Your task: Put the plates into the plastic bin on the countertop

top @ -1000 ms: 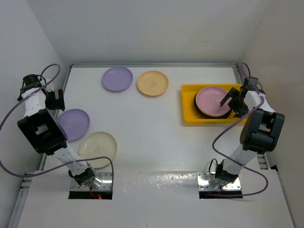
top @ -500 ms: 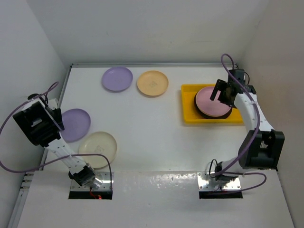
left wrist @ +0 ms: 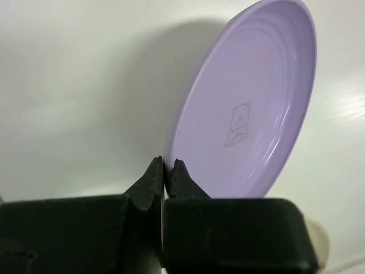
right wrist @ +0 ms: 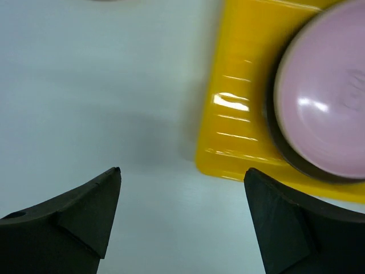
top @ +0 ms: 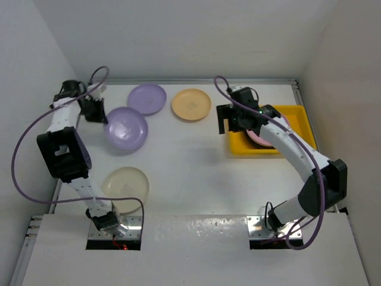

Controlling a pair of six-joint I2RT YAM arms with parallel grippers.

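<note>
My left gripper (top: 100, 115) (left wrist: 168, 167) is shut on the rim of a lilac plate (top: 126, 129) (left wrist: 245, 114), which it holds tilted above the countertop (top: 190, 167) at the left. On the countertop lie a second lilac plate (top: 147, 98), a yellow-tan plate (top: 191, 104) and a cream plate (top: 123, 184). The yellow plastic bin (top: 297, 116) (right wrist: 239, 114) at the right holds a pink plate (top: 262, 138) (right wrist: 325, 103) stacked on a dark-rimmed plate (right wrist: 278, 145). My right gripper (top: 228, 125) (right wrist: 182, 177) stands open and empty over the countertop, just left of the bin.
Raised edge rails (top: 190, 81) border the countertop, and white walls rise close at the back and on both sides. My right arm (top: 297, 155) crosses over the bin and hides part of it. Purple cables loop off both arms.
The left gripper has shut on the near lilac plate's rim, lifted it and carried it back and rightward. My right gripper has swung left, from over the bin to beyond its left edge.
</note>
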